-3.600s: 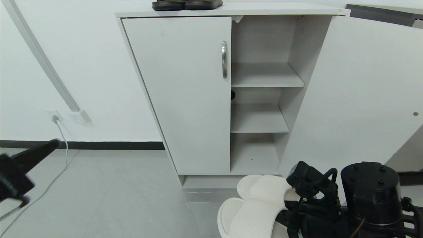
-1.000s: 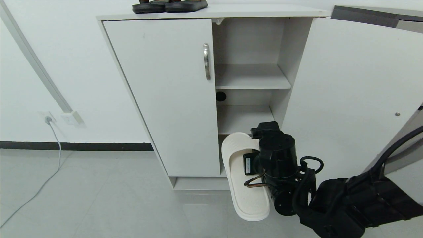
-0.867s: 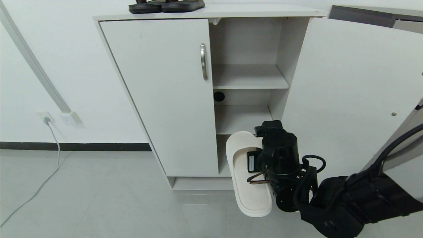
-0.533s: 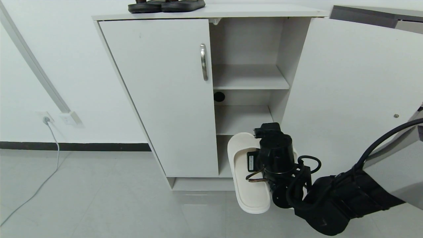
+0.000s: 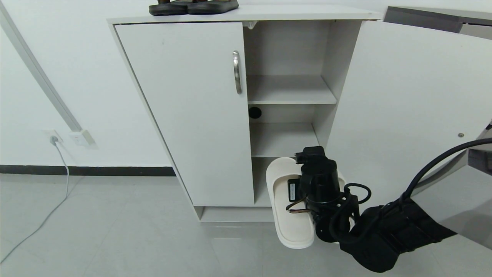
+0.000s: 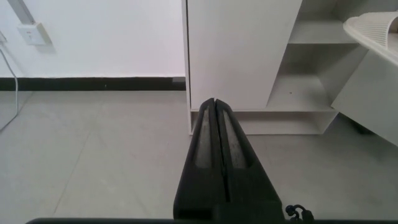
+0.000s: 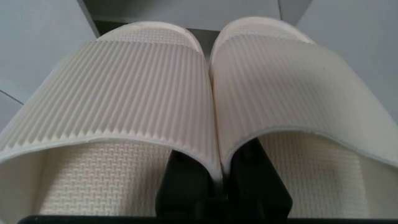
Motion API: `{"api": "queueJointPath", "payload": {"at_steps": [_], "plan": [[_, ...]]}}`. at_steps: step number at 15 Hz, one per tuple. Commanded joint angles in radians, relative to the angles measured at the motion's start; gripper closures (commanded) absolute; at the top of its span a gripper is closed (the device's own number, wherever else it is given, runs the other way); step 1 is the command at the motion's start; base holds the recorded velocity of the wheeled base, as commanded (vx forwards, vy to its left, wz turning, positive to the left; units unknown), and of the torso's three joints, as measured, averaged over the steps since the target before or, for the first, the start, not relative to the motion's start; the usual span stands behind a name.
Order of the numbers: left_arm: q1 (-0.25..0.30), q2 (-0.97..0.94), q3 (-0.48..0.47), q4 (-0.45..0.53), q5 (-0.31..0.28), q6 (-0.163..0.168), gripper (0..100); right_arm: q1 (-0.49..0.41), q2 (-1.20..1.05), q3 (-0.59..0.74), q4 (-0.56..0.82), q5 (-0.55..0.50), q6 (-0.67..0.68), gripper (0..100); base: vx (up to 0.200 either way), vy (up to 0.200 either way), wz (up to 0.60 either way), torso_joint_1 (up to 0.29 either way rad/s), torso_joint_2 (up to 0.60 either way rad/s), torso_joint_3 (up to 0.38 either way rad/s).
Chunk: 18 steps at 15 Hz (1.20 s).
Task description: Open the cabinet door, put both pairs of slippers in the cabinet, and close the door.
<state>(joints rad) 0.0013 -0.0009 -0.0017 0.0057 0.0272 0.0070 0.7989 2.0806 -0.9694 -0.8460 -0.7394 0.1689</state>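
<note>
A pair of white slippers (image 5: 287,207) hangs side by side in front of the white cabinet's (image 5: 192,107) bottom compartment, toes toward the opening. My right gripper (image 7: 221,180) is shut on the two inner strap edges of the white slippers (image 7: 211,106). Its wrist (image 5: 318,181) covers the right slipper in the head view. A pair of dark slippers (image 5: 194,6) lies on the cabinet top. The right door (image 5: 403,107) stands wide open; the left door is closed. My left gripper (image 6: 215,109) is shut and empty, low over the floor, facing the cabinet.
Inside the cabinet, the upper shelf (image 5: 288,90) and middle shelf (image 5: 282,138) are bare. A metal handle (image 5: 237,72) sits on the closed door. A wall socket and cable (image 5: 57,146) are at the left. Grey floor (image 5: 115,238) spreads before the cabinet.
The right arm has lifted the white slippers off the floor to the cabinet opening; over the last second they sank slightly toward the bottom compartment. The left gripper has left the head view.
</note>
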Motion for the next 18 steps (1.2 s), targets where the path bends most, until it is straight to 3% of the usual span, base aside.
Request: {"api": "queueJointPath", "payload": {"at_steps": [1,13,18], "plan": [[0.000,0.002,0.000,0.000,0.000,0.001,100,0.000,0.015,-0.006,-0.001,0.002,0.000,100,0.000,0.000,0.00,0.000,0.00,0.000],[0.000,0.002,0.000,0.000,-0.003,0.004,100,-0.001,0.076,-0.057,-0.022,-0.002,-0.016,100,0.000,0.000,0.00,0.003,0.00,-0.179],[0.000,0.001,0.000,0.000,-0.003,0.004,100,0.000,0.075,-0.038,-0.249,-0.008,-0.131,100,0.000,0.000,0.00,0.000,0.00,0.000]]}}
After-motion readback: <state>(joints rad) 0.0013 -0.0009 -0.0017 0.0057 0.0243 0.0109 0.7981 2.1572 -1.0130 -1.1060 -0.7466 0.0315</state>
